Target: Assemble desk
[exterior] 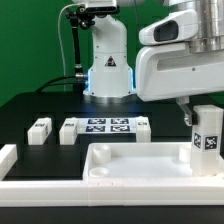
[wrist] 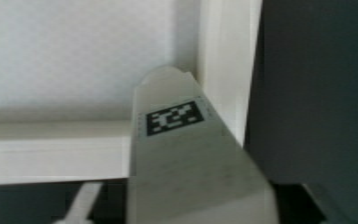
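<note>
The white tabletop (exterior: 130,160) lies rim up at the front of the table. My gripper (exterior: 195,115) is closing on a white square leg (exterior: 207,135) with a black-and-white tag; the leg is upright at the tabletop's corner on the exterior view's right. In the wrist view the leg (wrist: 174,117) points down into the inner corner of the tabletop's rim (wrist: 229,60); the socket under it is hidden. I cannot tell whether the leg touches the tabletop. Two loose legs (exterior: 40,130) (exterior: 68,130) lie at the exterior view's left, and another (exterior: 142,125) lies beside the marker board.
The marker board (exterior: 105,127) lies behind the tabletop. A low white border rail (exterior: 8,160) runs along the exterior view's left and front. The arm's base (exterior: 108,70) stands at the back.
</note>
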You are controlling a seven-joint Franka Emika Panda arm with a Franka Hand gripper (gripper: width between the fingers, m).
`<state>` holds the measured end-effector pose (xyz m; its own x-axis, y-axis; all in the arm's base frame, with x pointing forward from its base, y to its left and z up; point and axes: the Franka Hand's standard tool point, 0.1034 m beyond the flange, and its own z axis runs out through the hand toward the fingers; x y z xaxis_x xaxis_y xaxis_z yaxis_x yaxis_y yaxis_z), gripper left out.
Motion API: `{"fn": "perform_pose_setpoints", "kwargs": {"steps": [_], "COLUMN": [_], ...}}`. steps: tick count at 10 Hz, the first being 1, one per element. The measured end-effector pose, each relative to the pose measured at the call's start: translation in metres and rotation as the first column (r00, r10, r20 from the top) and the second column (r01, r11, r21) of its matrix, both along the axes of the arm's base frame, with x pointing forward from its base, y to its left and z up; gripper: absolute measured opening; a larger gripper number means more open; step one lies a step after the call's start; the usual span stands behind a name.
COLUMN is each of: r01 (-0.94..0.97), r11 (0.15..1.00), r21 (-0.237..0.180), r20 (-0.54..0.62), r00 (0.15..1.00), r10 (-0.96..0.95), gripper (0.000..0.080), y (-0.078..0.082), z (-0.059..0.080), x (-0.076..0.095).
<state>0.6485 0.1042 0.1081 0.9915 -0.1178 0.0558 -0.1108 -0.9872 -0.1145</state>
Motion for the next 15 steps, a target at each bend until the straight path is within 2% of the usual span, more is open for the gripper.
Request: {"fn": "perform_pose_setpoints", "kwargs": {"steps": [2,4,6,8,10,11,13,14,15], "r01": [0.272,0.623,0.828,0.862,0.916,0.958,1.0,0.992,0.983], "r11": [0.962,0.782,0.559,0.505,0.402,0.288,-0.021,-0.122,-0.182], "r21": [0.011,0.01,0.04,0.031,0.021,0.014,0.001,0.014,0.023], "r20": [-0.024,-0.073,-0.147,-0.161,-0.18,-0.213,-0.284,-0.3,-0.309], "r00": [0.962,0.78,0.558,0.503,0.399,0.284,-0.02,-0.112,-0.166], "r10": [-0.272,-0.621,-0.817,-0.849,-0.899,-0.935,-0.959,-0.947,-0.936], "gripper": [0.0297,0.0297,0.0297,0.0297,0.0297,0.0297,0.0296,0.0296,0.0297], "y": [0.0,0.002,-0.004,0.0,0.001,0.003,0.005,0.007,0.007], "z": [0.0,-0.001,0.0,-0.001,-0.001,-0.001,-0.002,-0.002,-0.002], "x": [0.0,-0.001,0.0,-0.001,-0.001,-0.002,0.0,0.002,0.001]}}
